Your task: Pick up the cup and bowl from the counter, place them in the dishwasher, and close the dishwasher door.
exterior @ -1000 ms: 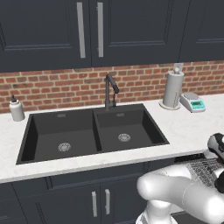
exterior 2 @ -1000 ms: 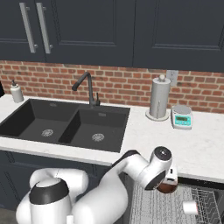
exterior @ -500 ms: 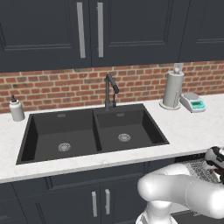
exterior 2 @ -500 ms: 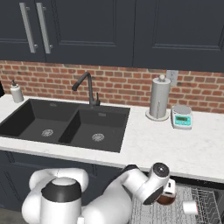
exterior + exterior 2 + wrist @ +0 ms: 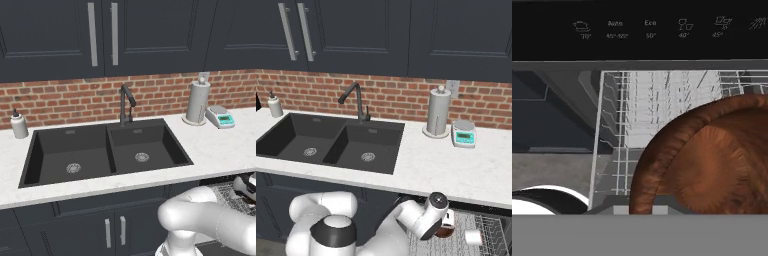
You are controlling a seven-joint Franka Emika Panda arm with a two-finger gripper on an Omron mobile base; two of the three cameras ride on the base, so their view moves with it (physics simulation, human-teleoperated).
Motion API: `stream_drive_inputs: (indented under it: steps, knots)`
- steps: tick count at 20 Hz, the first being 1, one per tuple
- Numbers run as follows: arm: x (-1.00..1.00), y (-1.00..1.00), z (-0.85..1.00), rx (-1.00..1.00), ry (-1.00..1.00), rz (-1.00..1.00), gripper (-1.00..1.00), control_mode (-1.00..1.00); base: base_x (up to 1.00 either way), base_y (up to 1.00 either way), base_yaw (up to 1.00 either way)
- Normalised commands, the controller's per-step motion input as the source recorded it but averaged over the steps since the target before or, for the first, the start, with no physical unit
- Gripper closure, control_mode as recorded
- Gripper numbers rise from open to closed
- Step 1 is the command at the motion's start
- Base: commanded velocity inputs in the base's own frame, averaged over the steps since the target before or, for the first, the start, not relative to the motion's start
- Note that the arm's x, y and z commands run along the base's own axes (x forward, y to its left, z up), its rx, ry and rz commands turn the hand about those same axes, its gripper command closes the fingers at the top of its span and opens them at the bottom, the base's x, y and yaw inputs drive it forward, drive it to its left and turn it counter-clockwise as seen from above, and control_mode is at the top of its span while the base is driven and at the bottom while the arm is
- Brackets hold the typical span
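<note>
You've got the reddish-brown bowl point(image 5: 712, 165) tipped over the dishwasher's grey wire rack point(image 5: 657, 95); white cup point(image 5: 473, 237) already lies in it.

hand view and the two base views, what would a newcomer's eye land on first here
The reddish-brown bowl looms largest, close in the hand view, held by the claw over the dishwasher's grey wire rack. In the right base view a small white cup already lies on that rack, right of the claw. Above, the black double sink cuts darkly into the white counter.
</note>
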Motion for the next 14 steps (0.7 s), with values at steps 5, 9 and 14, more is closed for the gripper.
stream_drive_inputs:
  steps: [5, 9, 14]
  knots:
    - [0.0, -0.08, -0.02, 0.04, -0.04, 0.05, 1.0, -1.0, 0.0, 0.0, 0.0]
    - [0.0, -0.19, 0.0, 0.11, -0.01, 0.05, 1.0, -1.0, 0.0, 0.0, 0.0]
    - [0.0, -0.12, -0.12, 0.13, 0.06, 0.07, 1.0, -1.0, 0.0, 0.0, 0.0]
